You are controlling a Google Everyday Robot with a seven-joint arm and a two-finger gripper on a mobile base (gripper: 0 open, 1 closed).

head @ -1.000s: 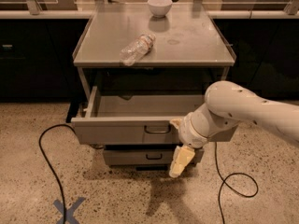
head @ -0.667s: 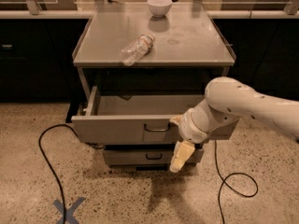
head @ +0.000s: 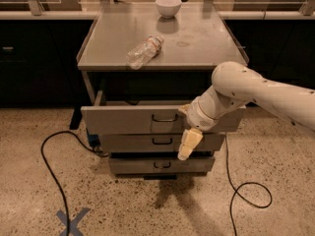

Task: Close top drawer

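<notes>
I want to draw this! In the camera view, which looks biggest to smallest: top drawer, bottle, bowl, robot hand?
1. top drawer
2. plastic bottle
3. white bowl and hand, hanging in front of the middle drawer: look alike; bowl sits farther back.

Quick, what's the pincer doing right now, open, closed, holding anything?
Pincer: open; it hangs pointing down in front of the partly open top drawer, right of its handle.

A robot test lab: speckled hard floor [head: 29, 191] marked with a blue tape X [head: 72, 220], loose cables [head: 42, 154], dark counters [head: 39, 68], a grey metal cabinet [head: 197, 48]; the gripper [head: 189, 144] hangs before its 3 drawers.
</notes>
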